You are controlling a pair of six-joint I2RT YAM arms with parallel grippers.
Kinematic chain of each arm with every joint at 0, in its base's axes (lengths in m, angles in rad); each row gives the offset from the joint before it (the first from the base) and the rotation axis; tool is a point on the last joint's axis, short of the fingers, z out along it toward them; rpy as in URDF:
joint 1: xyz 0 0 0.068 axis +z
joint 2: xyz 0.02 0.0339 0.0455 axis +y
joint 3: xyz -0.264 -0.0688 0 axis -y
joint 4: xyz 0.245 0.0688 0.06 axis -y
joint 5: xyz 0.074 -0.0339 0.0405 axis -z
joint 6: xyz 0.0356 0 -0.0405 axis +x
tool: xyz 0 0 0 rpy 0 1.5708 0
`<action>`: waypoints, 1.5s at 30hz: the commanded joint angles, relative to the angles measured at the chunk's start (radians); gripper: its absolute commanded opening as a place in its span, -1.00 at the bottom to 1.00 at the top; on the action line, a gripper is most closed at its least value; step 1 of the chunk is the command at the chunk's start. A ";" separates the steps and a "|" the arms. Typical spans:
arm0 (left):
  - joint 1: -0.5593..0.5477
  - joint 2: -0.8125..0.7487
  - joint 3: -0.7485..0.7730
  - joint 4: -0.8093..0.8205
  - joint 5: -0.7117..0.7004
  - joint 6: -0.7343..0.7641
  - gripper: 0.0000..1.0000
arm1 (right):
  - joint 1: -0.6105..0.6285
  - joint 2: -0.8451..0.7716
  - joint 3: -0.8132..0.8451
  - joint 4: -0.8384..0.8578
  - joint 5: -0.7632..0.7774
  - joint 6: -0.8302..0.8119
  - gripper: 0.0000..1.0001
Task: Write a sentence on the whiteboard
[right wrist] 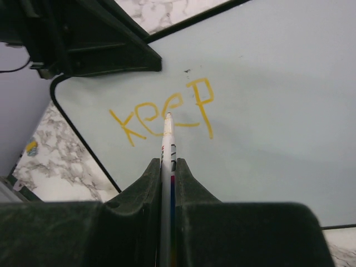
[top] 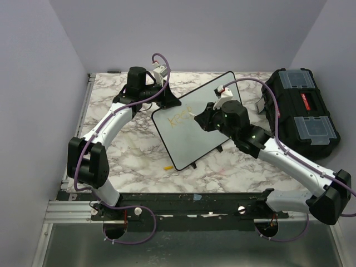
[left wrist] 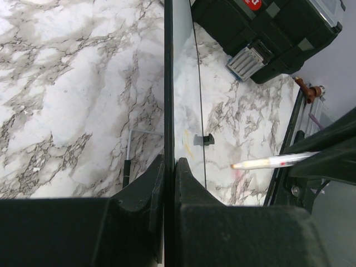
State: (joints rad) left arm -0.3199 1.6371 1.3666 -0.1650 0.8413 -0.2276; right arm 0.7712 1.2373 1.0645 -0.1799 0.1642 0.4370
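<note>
The whiteboard [top: 192,142] lies slanted across the middle of the marble table. The sentence [top: 179,118] on it is one yellow-orange word, "keep" [right wrist: 156,119], near the board's upper left corner. My left gripper [top: 167,103] is shut on the board's far left edge; the left wrist view shows the board edge-on [left wrist: 183,83] between the left gripper's [left wrist: 169,161] fingers. My right gripper [top: 196,117] is over the board and shut on a white marker [right wrist: 167,139], clamped in the right gripper [right wrist: 168,161]. The marker's tip sits at the second "e". That marker [left wrist: 272,162] also shows in the left wrist view.
A black toolbox [top: 300,111] with clear lid compartments stands at the right, close to the board's far corner, and shows in the left wrist view too [left wrist: 261,33]. A small yellow cap [top: 167,167] lies on the table by the board's near corner. Grey walls enclose the table.
</note>
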 commanded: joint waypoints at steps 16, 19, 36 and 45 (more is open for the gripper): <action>-0.036 0.077 -0.001 -0.064 -0.010 0.158 -1.00 | 0.014 -0.086 -0.105 -0.046 -0.115 -0.018 -0.99; -0.036 0.087 0.008 -0.079 -0.019 0.166 -1.00 | 0.036 -0.078 -0.102 -0.056 -0.101 -0.016 -0.99; -0.030 0.094 0.006 -0.095 -0.046 0.182 -1.00 | 0.234 -0.002 -0.047 -0.068 0.061 -0.030 -0.99; -0.027 0.096 0.004 -0.086 -0.040 0.179 -1.00 | 0.272 0.018 -0.043 -0.052 0.099 -0.021 -0.99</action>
State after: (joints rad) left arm -0.3199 1.6890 1.4132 -0.1886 0.8303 -0.1982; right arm 1.0286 1.2362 0.9844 -0.2333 0.2199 0.4183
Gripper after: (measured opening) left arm 0.089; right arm 0.126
